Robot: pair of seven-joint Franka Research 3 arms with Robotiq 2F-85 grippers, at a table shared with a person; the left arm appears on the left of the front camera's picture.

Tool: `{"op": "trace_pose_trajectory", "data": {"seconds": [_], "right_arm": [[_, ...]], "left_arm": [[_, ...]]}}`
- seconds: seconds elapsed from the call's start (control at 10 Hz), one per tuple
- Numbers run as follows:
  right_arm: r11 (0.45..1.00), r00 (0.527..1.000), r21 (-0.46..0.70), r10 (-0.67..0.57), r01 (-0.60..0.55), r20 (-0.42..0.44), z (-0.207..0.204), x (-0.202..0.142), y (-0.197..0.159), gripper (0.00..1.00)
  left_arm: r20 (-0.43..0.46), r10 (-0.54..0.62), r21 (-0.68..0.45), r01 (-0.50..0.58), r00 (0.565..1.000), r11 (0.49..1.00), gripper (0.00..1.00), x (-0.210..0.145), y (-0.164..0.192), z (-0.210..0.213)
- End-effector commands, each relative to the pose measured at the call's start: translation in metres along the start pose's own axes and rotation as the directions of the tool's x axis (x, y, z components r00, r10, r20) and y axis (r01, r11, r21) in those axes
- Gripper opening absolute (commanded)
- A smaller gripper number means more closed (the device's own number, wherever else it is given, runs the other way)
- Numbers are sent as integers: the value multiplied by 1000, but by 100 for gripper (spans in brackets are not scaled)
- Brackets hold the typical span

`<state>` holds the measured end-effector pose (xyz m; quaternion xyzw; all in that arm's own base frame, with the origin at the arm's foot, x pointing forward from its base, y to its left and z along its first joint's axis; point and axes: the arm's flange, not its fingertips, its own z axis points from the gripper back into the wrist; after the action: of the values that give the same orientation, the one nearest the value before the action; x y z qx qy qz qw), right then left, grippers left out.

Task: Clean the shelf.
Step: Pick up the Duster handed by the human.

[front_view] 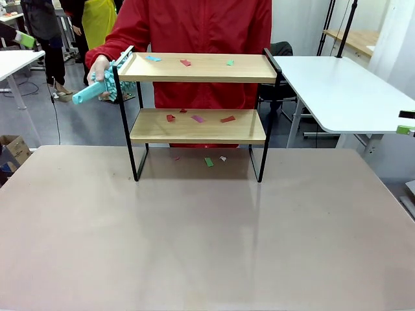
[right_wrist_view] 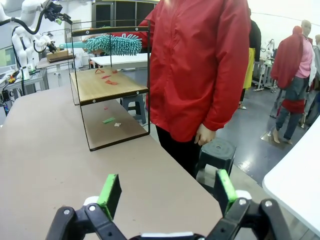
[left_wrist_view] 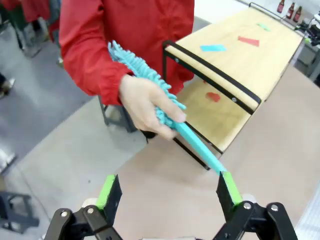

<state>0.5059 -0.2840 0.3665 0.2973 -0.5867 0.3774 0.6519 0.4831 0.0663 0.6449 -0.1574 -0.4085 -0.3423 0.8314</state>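
Left jaws: wide open, nothing in them, green pads (left_wrist_view: 109, 190) spread w/ the teal duster (left_wrist_view: 195, 142) handle pointing down right at them. The tip looks close to one pad in the left wrist view, can't tell if it's touching. The person's hand (left_wrist_view: 147, 105) grips it up by the fluffy head and leaves the handle end free, so imo it's a handover offer: the bare stick is there for the robot to grab. Right jaws are released and empty too, off at the right side of the bench (right_wrist_view: 45, 150), well apart from everything, prob just keeping out of the way. The shelf (front_view: 204, 70) stands upright at the far middle of the bench, person right behind it, duster held just off its left end at top-board height. Nothing cleaned yet afaict: paper scraps (front_view: 186, 63) on the top board, more on the lower board, plus a few on the bench underneath btwn the legs. Next move is prob closing the left jaws on the handle. It's thin and smooth-looking, so the grip needs to be centred or it'll twist once the head drags.
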Motion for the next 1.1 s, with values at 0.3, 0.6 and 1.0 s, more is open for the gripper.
{"op": "trace_pose_trajectory", "data": {"seconds": [0.3,0.6,1.0], "right_arm": [[1000,1000,-12,-12,12,-13,-3,8,2,100],[1000,1000,-12,-12,12,-13,-3,8,2,100],[1000,1000,-12,-12,12,-13,-3,8,2,100]], "left_arm": [[-167,139,45,-134,976,990,100,16,-82,-20],[-168,118,33,-114,979,993,100,18,-84,-26],[-182,118,82,-105,976,991,100,19,-102,-38]]}}
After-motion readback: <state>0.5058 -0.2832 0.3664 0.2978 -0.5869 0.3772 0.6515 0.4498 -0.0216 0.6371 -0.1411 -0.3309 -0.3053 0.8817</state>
